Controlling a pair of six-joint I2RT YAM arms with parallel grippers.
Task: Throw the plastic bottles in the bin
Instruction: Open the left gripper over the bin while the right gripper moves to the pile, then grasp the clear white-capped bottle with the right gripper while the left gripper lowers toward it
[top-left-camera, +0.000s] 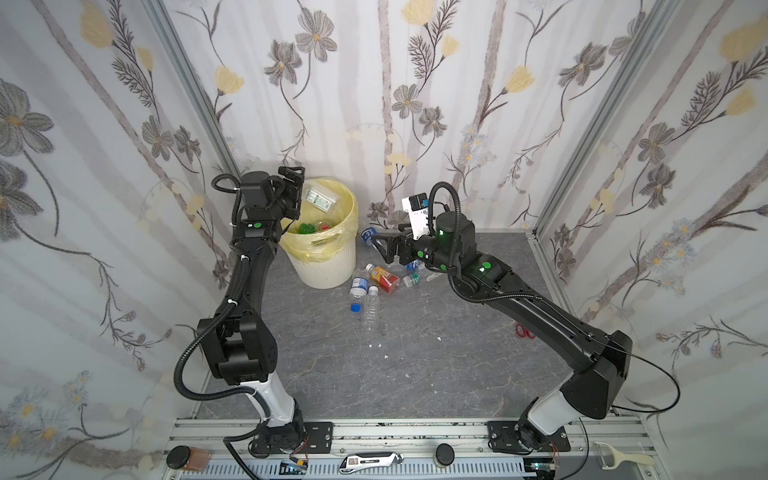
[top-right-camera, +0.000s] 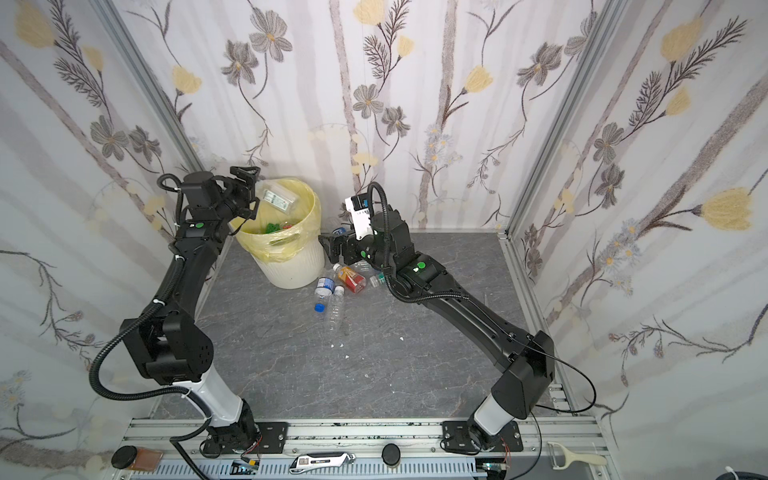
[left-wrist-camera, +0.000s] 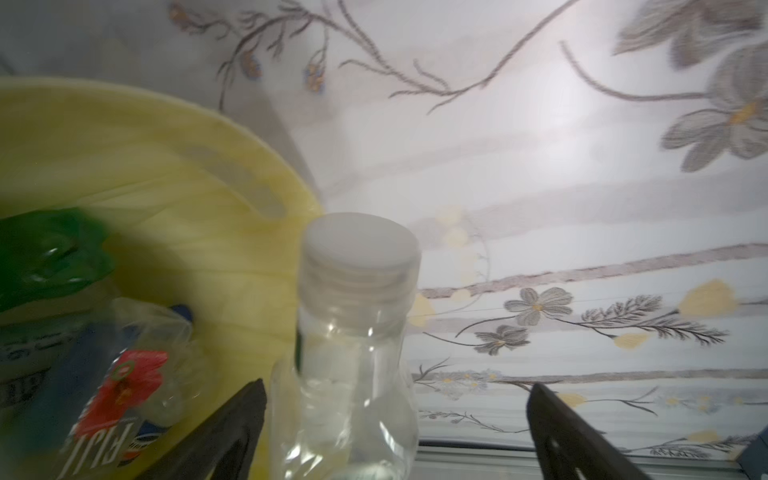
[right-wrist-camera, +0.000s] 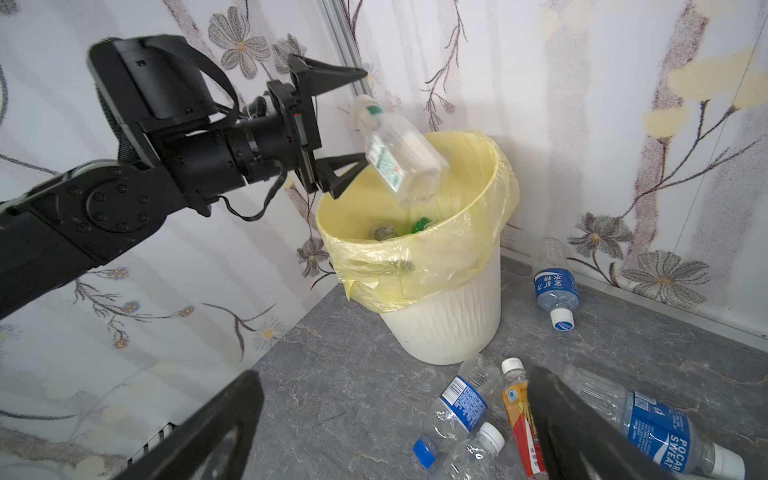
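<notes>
The left gripper (right-wrist-camera: 357, 114) is spread wide above the bin (right-wrist-camera: 449, 316), with a clear bottle (right-wrist-camera: 401, 153) tilted in the air over its mouth.
The bin stands at the desk's (top-left-camera: 415, 365) far left corner; the right gripper (top-left-camera: 380, 248), also spread, hovers empty over loose bottles (right-wrist-camera: 461, 405) lying beside the bin.

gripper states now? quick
Left gripper: open; clear plastic bottle with green-white label loose between its jaws, over the cream-white ribbed bin.
Right gripper: open, empty.

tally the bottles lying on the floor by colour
blue-label bottles: 3
orange-label bottle: 1
green-label bottle: 1
unlabelled clear bottle: 1
total: 6
</notes>
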